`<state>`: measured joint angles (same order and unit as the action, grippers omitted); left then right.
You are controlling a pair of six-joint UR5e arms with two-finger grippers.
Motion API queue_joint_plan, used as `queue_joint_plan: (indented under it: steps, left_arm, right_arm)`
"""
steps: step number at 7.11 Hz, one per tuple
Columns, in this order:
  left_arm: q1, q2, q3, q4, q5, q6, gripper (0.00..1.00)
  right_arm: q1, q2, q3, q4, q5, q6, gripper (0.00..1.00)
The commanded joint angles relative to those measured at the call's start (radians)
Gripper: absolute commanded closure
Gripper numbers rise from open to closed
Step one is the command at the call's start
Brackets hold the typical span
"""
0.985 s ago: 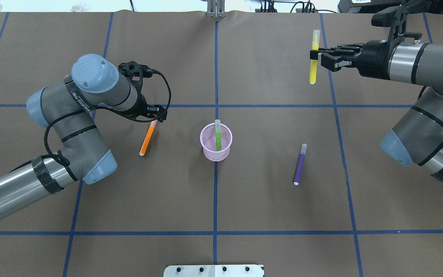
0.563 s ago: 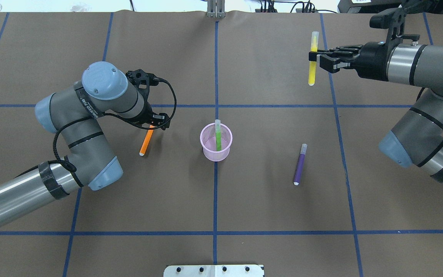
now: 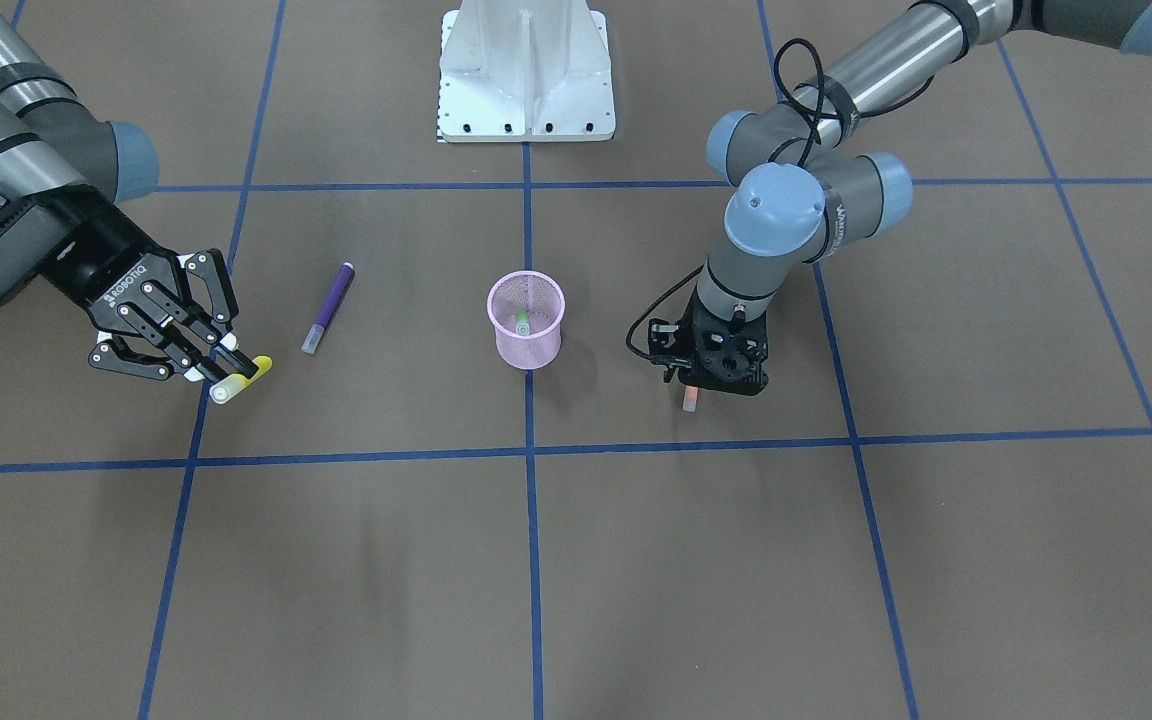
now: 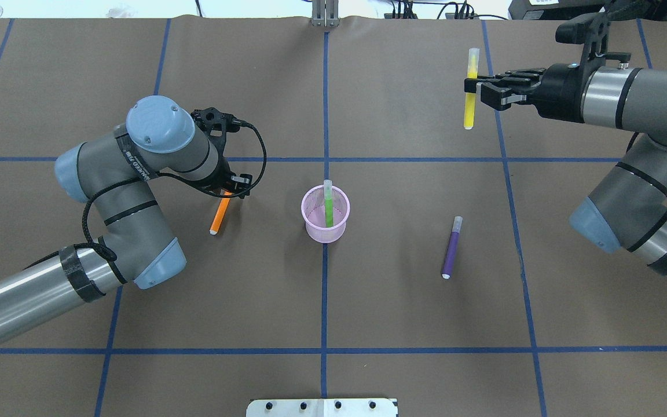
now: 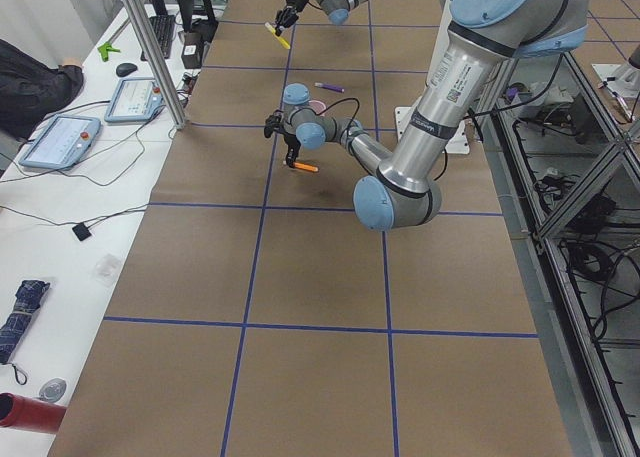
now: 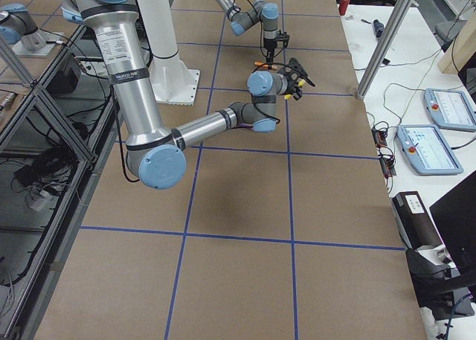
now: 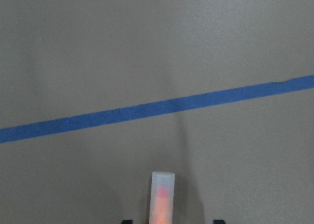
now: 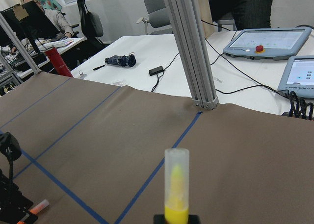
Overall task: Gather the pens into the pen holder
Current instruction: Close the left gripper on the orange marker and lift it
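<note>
- pens, all four: prob. light, stiff, smooth plastic, so apt to roll or slip. Best pinched across the barrel near the middle, so they hang level.
- purple pen (image 4: 451,250): flat on the counter (image 4: 368,301), robot-side of the pen holder (image 4: 325,223) and off to its right, well apart. Nothing touches it.
- orange pen (image 4: 218,220): flat on the counter, near the pen holder's left, pale cap pointing away from the robot.
- left fingers (image 7: 126,221): spread, one tip each side of the cap end in the wrist view. There are gaps both sides, so no pinch yet. An end grip like this may let the pen droop, I'd guess.
- pen holder: upright, mid-counter. Thin mesh, prob. light, so it could tip if bumped.
- green pen (image 4: 329,211): stands inside the pen holder, cap up, leaning on the far rim.
- yellow pen (image 4: 469,113): off the counter, beyond the pen holder and to its right, well apart.
- right fingers (image 4: 507,76): pressed together on the yellow pen's barrel, nearer the cap than the tip, with the pen crosswise to them.
</note>
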<state>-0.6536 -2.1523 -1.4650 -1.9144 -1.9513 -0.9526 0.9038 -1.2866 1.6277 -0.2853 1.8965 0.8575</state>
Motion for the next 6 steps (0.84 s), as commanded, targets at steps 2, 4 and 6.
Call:
queue_joint_plan:
  steps: [2,4,6]
  left_arm:
    - [0.002,0.005,0.000,0.000,0.000,0.002,0.45]
    - [0.003,0.006,0.002,0.000,0.002,0.002,0.47]
    - [0.005,0.006,0.009,0.000,0.002,0.002,0.48]
  right_arm:
    - [-0.002,0.004,0.000,0.000,-0.001,0.000,1.00]
    - [-0.002,0.006,0.000,0.000,-0.001,0.000,1.00]
    - [-0.002,0.012,-0.003,0.000,-0.001,0.000,1.00]
